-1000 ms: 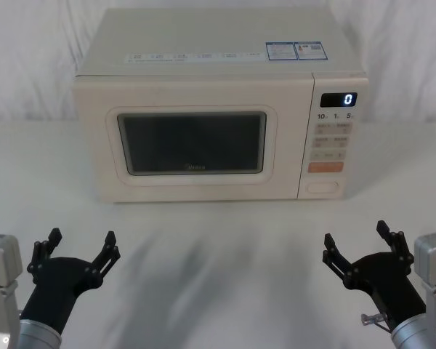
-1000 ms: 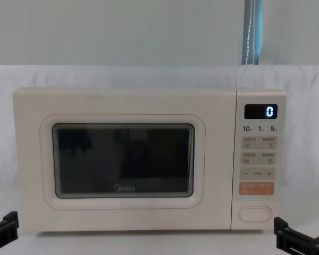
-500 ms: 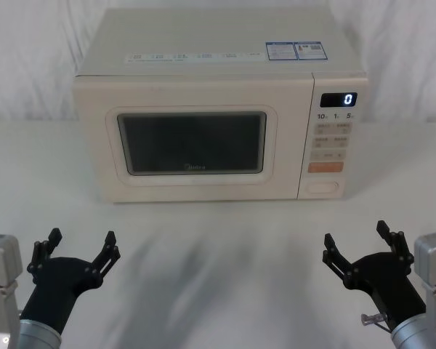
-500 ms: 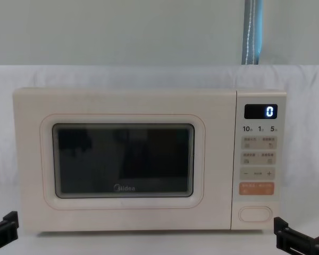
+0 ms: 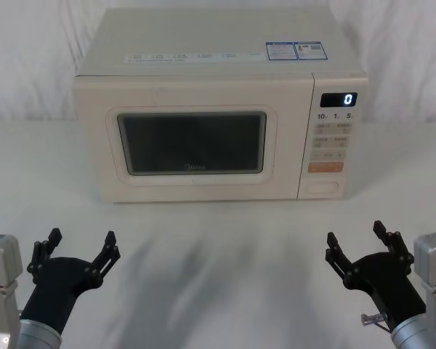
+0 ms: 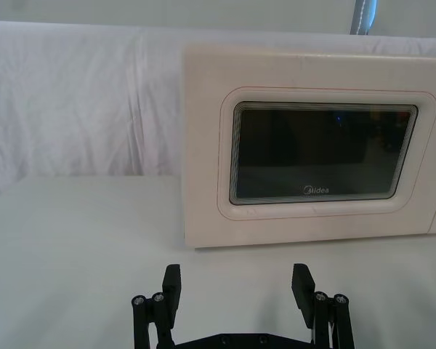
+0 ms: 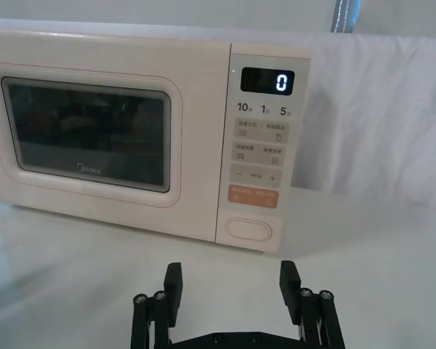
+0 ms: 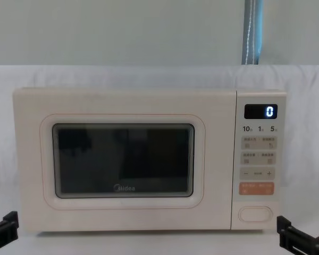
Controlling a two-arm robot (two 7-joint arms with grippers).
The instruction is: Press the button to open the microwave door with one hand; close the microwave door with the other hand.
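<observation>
A cream microwave stands at the back of the white table. Its door (image 5: pixel 192 144) (image 8: pixel 122 162) (image 6: pixel 323 156) (image 7: pixel 87 138), with a dark window and "Midea" logo, is flush with the body. The plain pill-shaped button (image 5: pixel 323 187) (image 8: pixel 255 213) (image 7: pixel 249 228) sits lowest on the control panel, under the orange key. My left gripper (image 5: pixel 78 247) (image 6: pixel 237 287) hovers open near the table's front left, well short of the door. My right gripper (image 5: pixel 358 246) (image 7: pixel 231 283) hovers open at the front right, roughly in line with the button but far from it.
White cloth covers the table (image 5: pixel 218 240) and hangs behind the microwave. The control panel (image 8: pixel 259 159) shows a lit "0" display (image 8: pixel 260 111), small beige keys and an orange key (image 8: pixel 256 188). Bare table lies between the grippers and the microwave front.
My right gripper's fingertips have moved slightly toward each other. The left gripper and the microwave have not moved.
</observation>
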